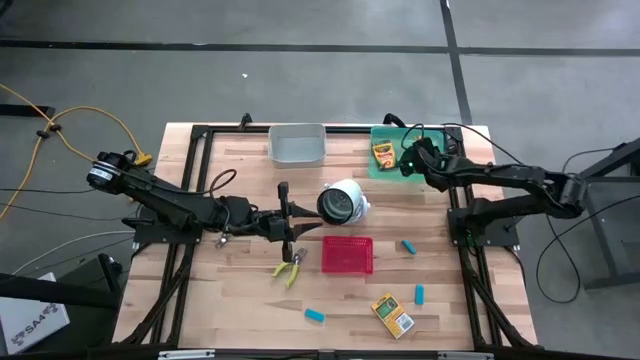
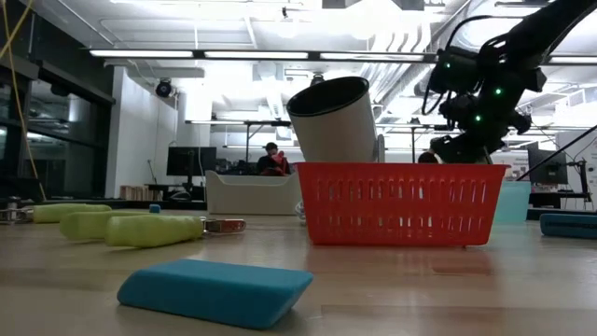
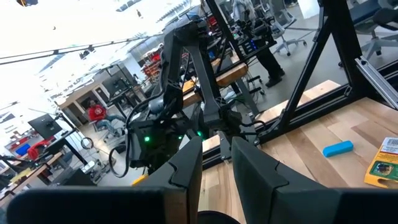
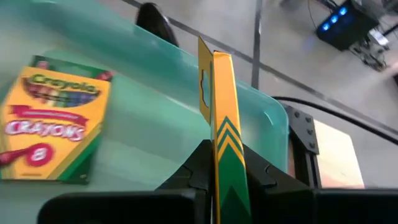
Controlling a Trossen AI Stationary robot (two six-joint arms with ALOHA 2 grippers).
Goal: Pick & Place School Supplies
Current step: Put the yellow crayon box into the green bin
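The right wrist view shows what the overhead picture cannot: the right end effector (image 4: pixel 225 168) is pinched on a crayon box (image 4: pixel 222 124) held edge-on and upright, above the green tray (image 4: pixel 155 124), where a second crayon box (image 4: pixel 53 127) lies flat, label up. From above, the same end effector (image 1: pixel 408 160) appears only as a dark mass over the tray (image 1: pixel 385 135) at the far right of the surface (image 1: pixel 240 300), beside the flat box (image 1: pixel 382 154); the right arm stretches in from the right edge, elbow bent.

The left arm reaches high across the middle from the left. Its end effector (image 1: pixel 290 222) points right toward the white cylinder (image 1: pixel 342 201), and its fingers (image 3: pixel 186 168) stand part open with, as far as the wrist view shows, nothing between them.

A third crayon box (image 1: pixel 392 314) lies near the front right, with light-blue blocks (image 1: pixel 315 315) scattered around it. A yellow-green-handled tool (image 1: pixel 289 269) lies just left of the red basket (image 1: pixel 347 255). The grey bin (image 1: pixel 297 144) sits at the far edge. The low and left wrist views show people in the room behind.
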